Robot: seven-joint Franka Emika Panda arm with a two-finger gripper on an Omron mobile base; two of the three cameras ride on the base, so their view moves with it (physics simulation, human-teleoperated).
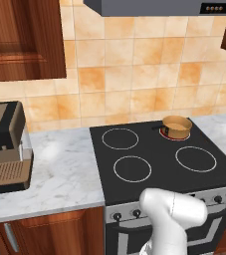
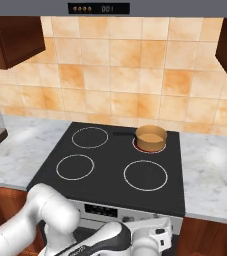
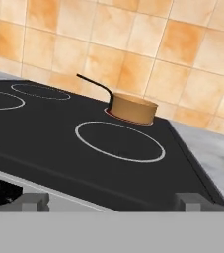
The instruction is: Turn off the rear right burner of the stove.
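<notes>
the stove (image 2: 110, 175) sits between marble worktop (image 1: 59, 174) stretches, and its rear right burner (image 2: 137, 146) glows red under a small copper pan (image 2: 150, 137). the claw (image 3: 111, 200) hangs low at the stove's front edge, tips spread wide with nothing between them. the risk is choosing the wrong one of the small dark knobs (image 1: 117, 216) on the silver panel, since they look alike, leaving the burner lit or lighting another.
</notes>
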